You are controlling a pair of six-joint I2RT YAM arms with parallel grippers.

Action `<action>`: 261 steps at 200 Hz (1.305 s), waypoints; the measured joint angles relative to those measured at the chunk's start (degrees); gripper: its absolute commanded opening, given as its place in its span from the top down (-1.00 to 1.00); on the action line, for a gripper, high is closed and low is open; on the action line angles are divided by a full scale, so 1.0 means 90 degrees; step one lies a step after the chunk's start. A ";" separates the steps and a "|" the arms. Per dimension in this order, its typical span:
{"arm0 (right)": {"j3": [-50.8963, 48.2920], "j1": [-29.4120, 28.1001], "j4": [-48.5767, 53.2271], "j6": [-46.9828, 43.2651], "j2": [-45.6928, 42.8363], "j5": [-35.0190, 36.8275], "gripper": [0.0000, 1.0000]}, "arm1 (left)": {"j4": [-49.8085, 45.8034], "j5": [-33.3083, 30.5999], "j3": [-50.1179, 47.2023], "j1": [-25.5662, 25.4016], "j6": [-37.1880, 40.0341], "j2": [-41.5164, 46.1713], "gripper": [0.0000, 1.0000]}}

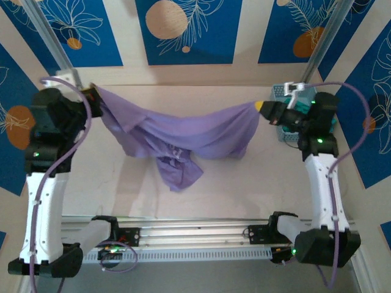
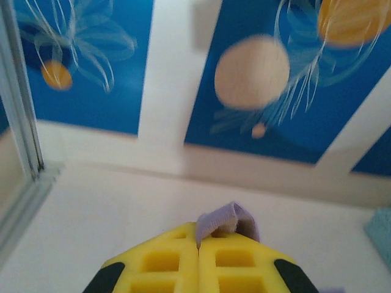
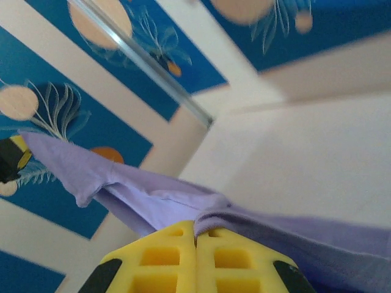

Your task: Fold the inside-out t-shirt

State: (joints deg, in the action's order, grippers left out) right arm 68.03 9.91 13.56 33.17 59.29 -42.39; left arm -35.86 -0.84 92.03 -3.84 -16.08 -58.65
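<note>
T-shirt (image 1: 183, 137) — lavender, crumpled — hangs stretched between the two grippers above the far half of the table (image 1: 91, 177). It sags in the middle, and a bunched lobe drops toward the table's centre; whether that lobe touches the surface cannot be told.

The left gripper (image 1: 93, 94) is near the far left corner, clamped shut on one end of the cloth. In the left wrist view its yellow jaws (image 2: 197, 241) meet, with a small fold of the t-shirt (image 2: 229, 220) sticking out just beyond them. The right gripper (image 1: 259, 107) is toward the far right edge, also closed tight on the fabric. The right wrist view shows its jaws (image 3: 195, 229) pressed together with the t-shirt (image 3: 153, 195) running out from them to the left gripper (image 3: 9, 160).

Around it: a pale blue-green basket (image 1: 280, 91) sits at the far right edge just behind the right gripper, mostly hidden by the right arm — its corner shows at the edge of the left wrist view (image 2: 380, 235). Metal posts (image 1: 52, 36) rise at both far corners. Blue panels (image 1: 189, 30) with leaf and circle prints line the walls. A rail (image 1: 195, 235) with the arm bases runs along the near edge, well apart from the cloth.
</note>
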 measured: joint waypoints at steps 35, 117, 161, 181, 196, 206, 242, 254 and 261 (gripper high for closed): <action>0.1795 0.0330 0.0816 -0.0214 -0.0945 0.0610 1.00 | -0.0175 -0.0175 0.1855 0.0036 0.0119 0.0121 1.00; 0.1882 0.0172 0.1766 -0.0886 -0.1035 0.1727 1.00 | -0.0282 -0.0374 0.2098 0.0039 0.0644 -0.0692 1.00; 0.1389 -0.0401 0.1406 -0.1137 0.0634 0.2331 1.00 | -0.0056 -0.0364 0.1396 0.0041 0.0741 -0.2679 1.00; 0.1501 -0.0554 0.1489 -0.1292 0.1015 0.2531 1.00 | -0.0070 -0.0364 0.1384 0.0061 0.0741 -0.2909 1.00; 0.1671 -0.0583 0.1625 -0.1423 0.0969 0.2679 1.00 | -0.0002 -0.0364 0.1399 0.0087 0.0736 -0.2667 1.00; 0.1836 -0.0583 0.1700 -0.1518 0.0828 0.2795 1.00 | 0.0039 -0.0362 0.1411 0.0102 0.0731 -0.2392 1.00; 0.2419 -0.0583 0.1979 -0.1821 -0.0313 0.3232 1.00 | 0.0226 -0.0350 0.1598 0.0109 0.0556 -0.0894 1.00; 0.2642 -0.0583 0.2084 -0.1921 -0.0763 0.3376 1.00 | 0.0321 -0.0294 0.1744 0.0112 0.0459 -0.0379 1.00; 0.2773 -0.0583 0.2161 -0.1972 -0.0957 0.3449 1.00 | 0.0364 -0.0265 0.1846 0.0117 0.0420 -0.0136 1.00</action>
State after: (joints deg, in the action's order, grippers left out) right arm 92.99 4.67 33.01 15.42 50.68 -11.35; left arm -32.58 -3.22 108.64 -2.79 -12.29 -59.88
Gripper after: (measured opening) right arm 0.059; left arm 0.044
